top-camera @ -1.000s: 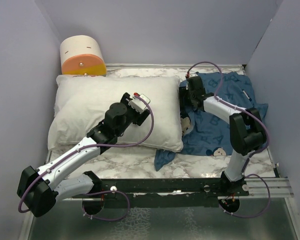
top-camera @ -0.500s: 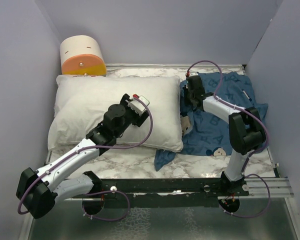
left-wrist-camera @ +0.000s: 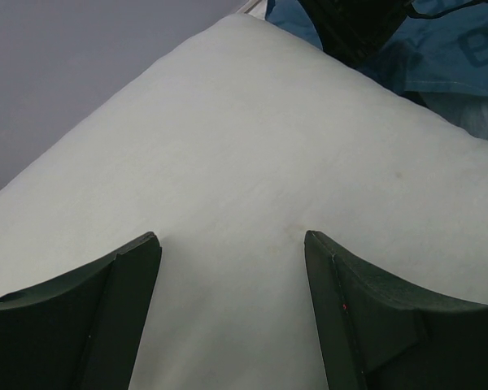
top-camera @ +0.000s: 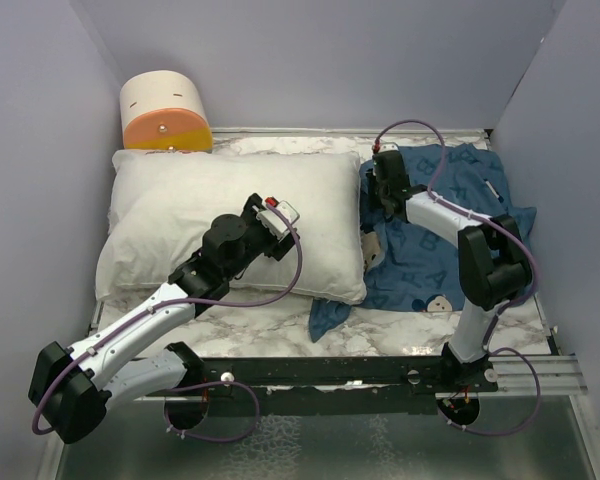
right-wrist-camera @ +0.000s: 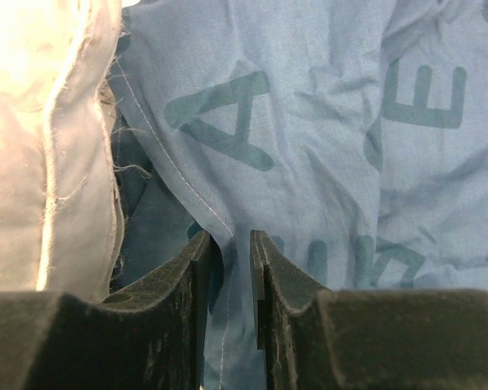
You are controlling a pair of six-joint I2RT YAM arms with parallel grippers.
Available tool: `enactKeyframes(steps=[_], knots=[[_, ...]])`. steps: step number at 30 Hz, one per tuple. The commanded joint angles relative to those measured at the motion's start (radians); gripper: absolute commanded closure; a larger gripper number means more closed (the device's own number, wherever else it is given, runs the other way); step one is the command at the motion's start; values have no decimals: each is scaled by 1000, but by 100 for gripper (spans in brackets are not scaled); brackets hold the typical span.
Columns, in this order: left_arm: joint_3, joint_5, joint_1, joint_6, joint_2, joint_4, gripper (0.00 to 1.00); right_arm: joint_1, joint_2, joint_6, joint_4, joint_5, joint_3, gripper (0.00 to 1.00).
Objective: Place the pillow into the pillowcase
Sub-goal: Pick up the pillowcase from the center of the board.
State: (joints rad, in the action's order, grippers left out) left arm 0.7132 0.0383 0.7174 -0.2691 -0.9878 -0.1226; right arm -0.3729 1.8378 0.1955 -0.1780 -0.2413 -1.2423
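Right now the right gripper [right-wrist-camera: 228, 244] has its jaws drawn nearly together on a stitched hem of the pillowcase [right-wrist-camera: 309, 154], pinching the blue cloth just beside the right short edge of the pillow [top-camera: 170, 200]. The left gripper [left-wrist-camera: 232, 244] is spread wide and grasps nothing; it is poised over the pillow's right half, and whether its fingers touch the fabric cannot be told. The pillow lies flat on the marble table [top-camera: 270, 320], wholly outside the pillowcase. The pillowcase is rumpled against the pillow's right side, with one blue corner showing by the pillow's near right corner. A cream-and-orange cylinder [top-camera: 165, 110] stands behind the pillow's far left corner.
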Motion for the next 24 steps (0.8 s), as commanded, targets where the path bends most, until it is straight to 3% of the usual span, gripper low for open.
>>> enactKeyframes(steps=[1,13,24], knots=[[3,-28,-1,-10,-2,-23,26,4,-69,-13,40,-78,0,73],[6,-35,-1,-12,-1,-17,26,12,-82,1,42,-23,6,75],[8,-40,-1,-14,2,-14,26,14,-71,-7,49,118,32,72]])
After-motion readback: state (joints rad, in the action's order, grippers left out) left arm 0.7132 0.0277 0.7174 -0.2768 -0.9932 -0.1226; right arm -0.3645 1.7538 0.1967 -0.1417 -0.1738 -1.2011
